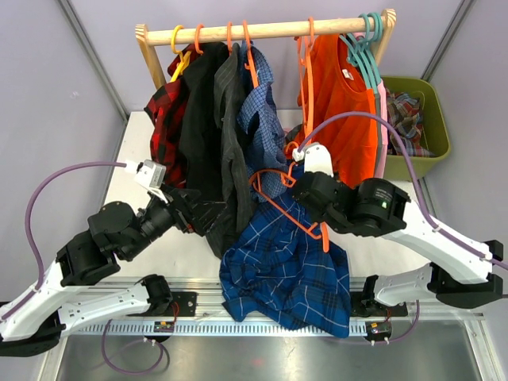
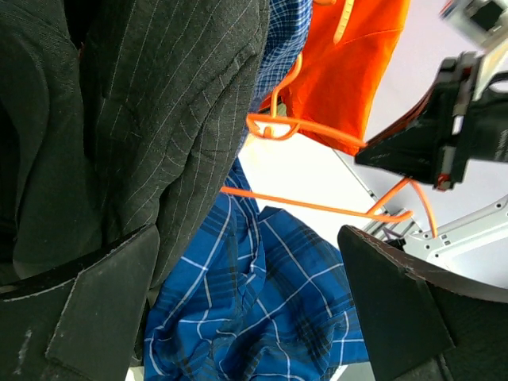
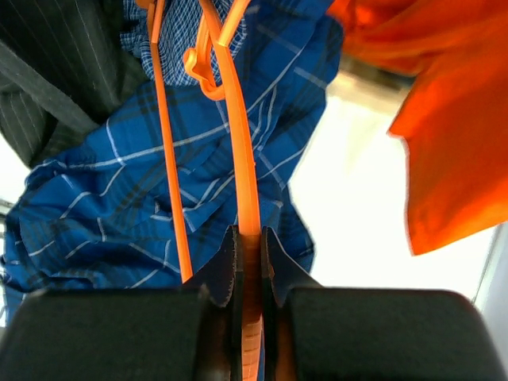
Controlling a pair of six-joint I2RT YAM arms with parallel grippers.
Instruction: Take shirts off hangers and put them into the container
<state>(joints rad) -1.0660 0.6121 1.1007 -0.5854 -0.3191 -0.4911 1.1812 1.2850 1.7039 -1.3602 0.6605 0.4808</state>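
The right gripper [image 3: 246, 238] is clamped shut on the thin, flat bar of an orange plastic hanger [image 3: 240, 151], which is off the wooden rail [image 1: 262, 32] and well below it. Under the rail's middle, the dark blue plaid shirt [image 1: 286, 270] lies in soft crumpled folds beneath that hanger. The left gripper [image 2: 250, 294] stands wide open and holds nothing. Its scuffed black pads [image 2: 103, 309] are beside the grey pinstriped shirt [image 2: 175, 119] hanging from the rail. The olive-green plastic container [image 1: 440, 119] sits below the rail's right end, and bare white table [image 1: 131, 147] shows below its left end.

Glossy orange plastic hanger [image 3: 246, 182], soft woven blue plaid shirt [image 1: 286, 270], smooth pale wooden rail [image 1: 278, 30]
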